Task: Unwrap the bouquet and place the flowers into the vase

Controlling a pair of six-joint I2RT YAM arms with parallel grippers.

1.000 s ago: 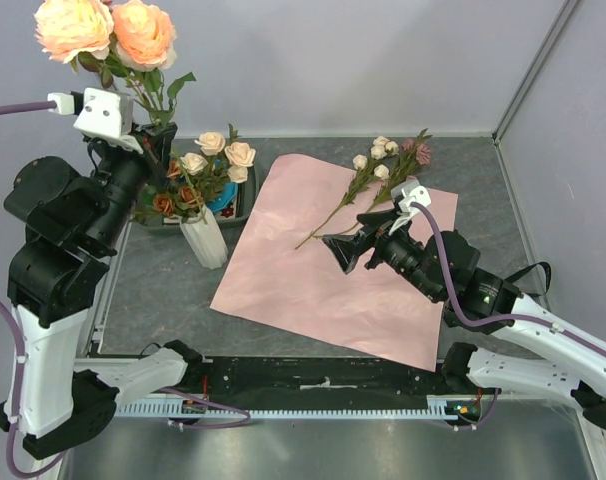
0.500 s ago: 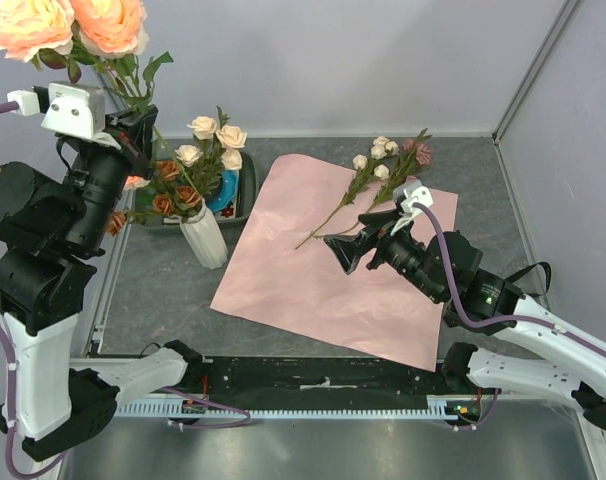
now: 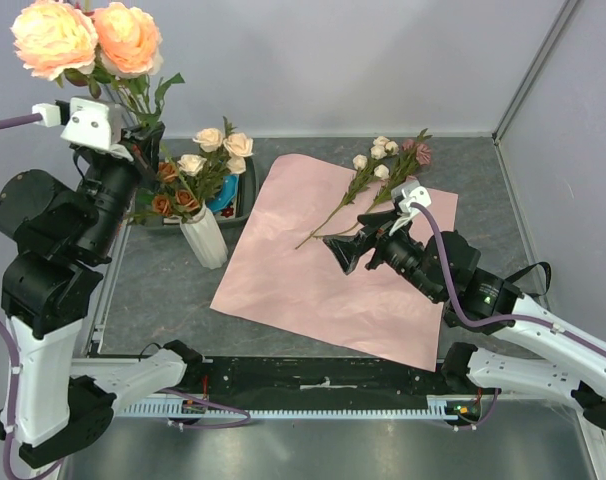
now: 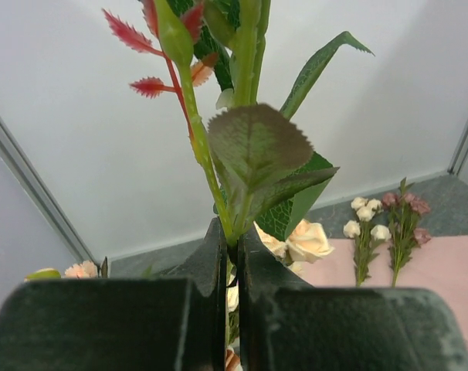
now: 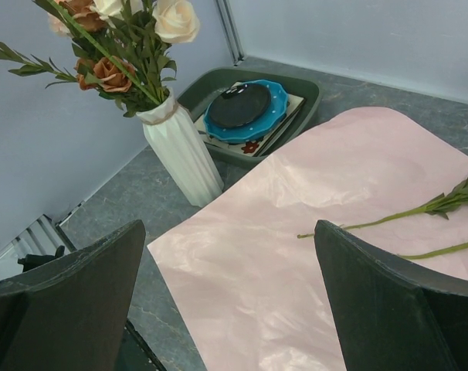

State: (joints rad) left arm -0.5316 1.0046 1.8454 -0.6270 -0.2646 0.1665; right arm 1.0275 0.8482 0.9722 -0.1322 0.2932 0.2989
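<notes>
**Left pincer clamped on rose stems up by the vase; right pincer wide open over the paper.**

My left gripper (image 4: 230, 241) is pinched shut on green stems, grip below the leaves so the two big peach roses (image 3: 83, 38) stand clear above it. Stem ends are hidden behind my arm. It's held high, up and left of the vase (image 3: 207, 238), I'd say to bring the stems down into the neck from above. The vase is upright, just off the left edge of the pink paper (image 3: 313, 290), in front of the dark tray (image 3: 245, 195), with small roses already in it. Neck looks crowded, so the drop needs lining up. My right gripper (image 3: 345, 252) hovers over the flat paper, jaws spread, nothing held. Two thin sprays (image 3: 375, 170) of cream and mauve buds lie on the far corner nearby, likely the next pick.
</notes>
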